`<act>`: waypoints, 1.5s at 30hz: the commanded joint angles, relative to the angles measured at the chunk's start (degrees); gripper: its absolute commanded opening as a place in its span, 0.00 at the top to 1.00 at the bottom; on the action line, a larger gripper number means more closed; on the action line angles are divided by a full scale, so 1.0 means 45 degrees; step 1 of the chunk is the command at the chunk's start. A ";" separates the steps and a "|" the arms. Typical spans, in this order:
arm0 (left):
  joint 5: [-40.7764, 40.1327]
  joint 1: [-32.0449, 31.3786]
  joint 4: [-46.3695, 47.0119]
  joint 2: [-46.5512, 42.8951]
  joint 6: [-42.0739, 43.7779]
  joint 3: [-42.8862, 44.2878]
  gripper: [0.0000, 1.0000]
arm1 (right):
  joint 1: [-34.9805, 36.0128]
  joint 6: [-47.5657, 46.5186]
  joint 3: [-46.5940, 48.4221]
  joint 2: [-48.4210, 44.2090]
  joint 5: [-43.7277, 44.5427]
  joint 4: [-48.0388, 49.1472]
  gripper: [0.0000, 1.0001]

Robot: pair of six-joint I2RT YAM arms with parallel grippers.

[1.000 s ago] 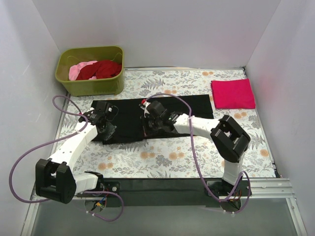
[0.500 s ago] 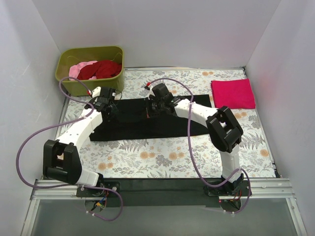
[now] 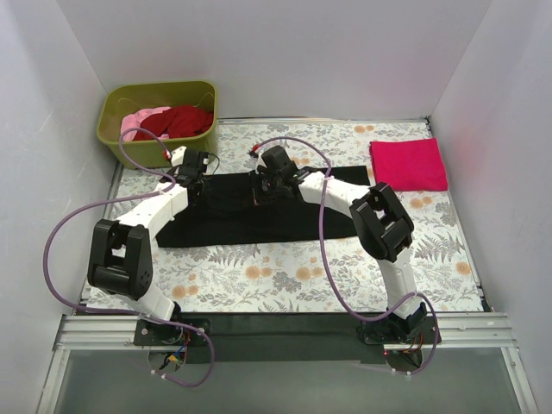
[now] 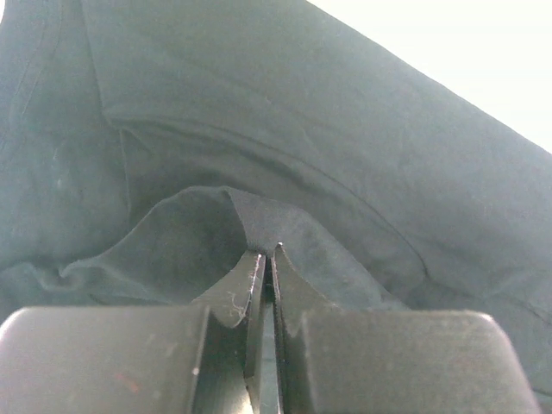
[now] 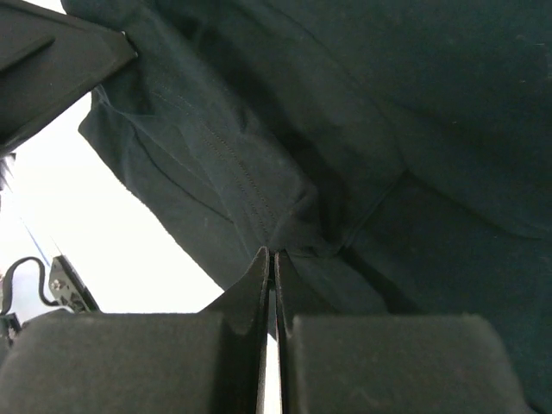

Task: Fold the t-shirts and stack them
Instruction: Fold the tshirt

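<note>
A black t-shirt (image 3: 259, 226) lies spread across the middle of the floral cloth. My left gripper (image 3: 195, 176) sits at the shirt's far left edge. In the left wrist view its jaws (image 4: 267, 255) are shut on a raised fold of the black fabric (image 4: 345, 129). My right gripper (image 3: 262, 185) is at the far edge near the shirt's middle. Its jaws (image 5: 272, 255) are shut on a bunched seam of the black fabric (image 5: 388, 103). A magenta-pink t-shirt (image 3: 408, 164) lies folded at the right. A dark red t-shirt (image 3: 186, 121) and a pale pink one (image 3: 138, 123) lie in the tub.
The olive-green tub (image 3: 159, 148) stands at the back left corner, just behind my left gripper. White walls close in the table on the left, back and right. Purple cables loop out from both arms over the cloth (image 3: 285, 276).
Both grippers have moved from the shirt's near part to its far edge, drawing black fabric back with them. Both arms now reach out further.
</note>
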 commanded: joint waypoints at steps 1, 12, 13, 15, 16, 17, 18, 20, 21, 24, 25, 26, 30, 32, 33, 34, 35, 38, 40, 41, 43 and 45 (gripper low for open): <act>-0.0329 0.0093 0.0941 -0.0028 0.0385 0.0193 0.96 | -0.0171 0.0061 0.0447 0.0043 0.0394 0.0256 0.95; 0.0258 0.0132 0.3090 0.0636 0.1616 0.0153 0.95 | -0.0523 0.0609 -0.0257 0.0315 0.0005 0.1389 0.90; 0.0238 0.0152 0.3130 0.0753 0.1674 0.0173 0.95 | -0.0523 0.0667 -0.0276 0.0393 0.0024 0.1448 0.90; 0.0277 0.0191 0.3169 0.1064 0.1733 0.0231 0.94 | -0.0542 0.0706 -0.0354 0.0491 0.0043 0.1564 0.90; 0.0258 0.0210 0.3189 0.1144 0.1714 0.0231 0.94 | -0.0523 0.0726 -0.0432 0.0491 0.0063 0.1623 0.90; 0.0258 0.0230 0.3227 0.1222 0.1714 0.0232 0.94 | -0.0561 0.0687 -0.0471 0.0530 0.0044 0.1663 0.90; 0.0258 0.0249 0.3247 0.1377 0.1694 0.0212 0.94 | -0.0562 0.0668 -0.0472 0.0530 0.0024 0.1992 0.90; 0.0219 0.0288 0.3247 0.1456 0.1578 0.0212 0.94 | -0.0581 0.0590 -0.0472 0.0628 0.0043 0.2112 0.90; 0.0238 0.0308 0.3286 0.1476 0.1538 0.0173 0.94 | -0.0601 0.0570 -0.0453 0.0647 0.0063 0.2131 0.89; 0.0199 0.0366 0.3384 0.1671 0.1421 0.0212 0.94 | -0.0698 0.0609 -0.0491 0.0706 0.0141 0.2229 0.89; 0.0199 0.0386 0.3384 0.1710 0.1401 0.0251 0.94 | -0.0756 0.0609 -0.0472 0.0726 0.0102 0.2268 0.89; 0.0219 0.0386 0.3365 0.1749 0.1382 0.0290 0.94 | -0.0776 0.0628 -0.0414 0.0822 -0.0053 0.2268 0.89; 0.0258 0.0425 0.3481 0.1867 0.1304 0.0368 0.93 | -0.0913 0.0550 -0.0355 0.0882 -0.0132 0.2385 0.86; 0.0335 0.0425 0.3520 0.1925 0.1304 0.0407 0.89 | -0.0991 0.0434 -0.0296 0.0882 -0.0191 0.2425 0.84; 0.0375 0.0425 0.3521 0.1926 0.1284 0.0427 0.85 | -0.1011 0.0394 -0.0219 0.0882 -0.0210 0.2425 0.81; 0.0414 0.0425 0.3521 0.1906 0.1265 0.0427 0.83 | -0.1030 0.0181 -0.0160 0.0863 -0.0191 0.2405 0.80; 0.0530 0.0425 0.3579 0.1790 0.1245 0.0427 0.80 | -0.1050 0.0044 -0.0159 0.0824 -0.0307 0.2405 0.80; 0.0785 0.0425 0.3618 0.1401 0.1265 0.0505 0.68 | -0.1070 -0.0386 -0.0159 0.0493 -0.0270 0.2385 0.77; 0.0843 0.0425 0.3618 0.1185 0.1245 0.0544 0.60 | -0.1070 -0.0659 -0.0159 0.0316 -0.0114 0.2308 0.70; 0.0882 0.0425 0.3638 0.1067 0.1245 0.0602 0.58 | -0.1070 -0.0931 -0.0140 0.0142 0.0042 0.2211 0.67; 0.0961 0.0425 0.3599 0.0755 0.1264 0.0719 0.50 | -0.1070 -0.1167 -0.0101 -0.0016 0.0180 0.2112 0.64; 0.1058 0.0425 0.3560 0.0462 0.1109 0.0739 0.43 | -0.1089 -0.1480 -0.0198 -0.0328 0.0491 0.2073 0.60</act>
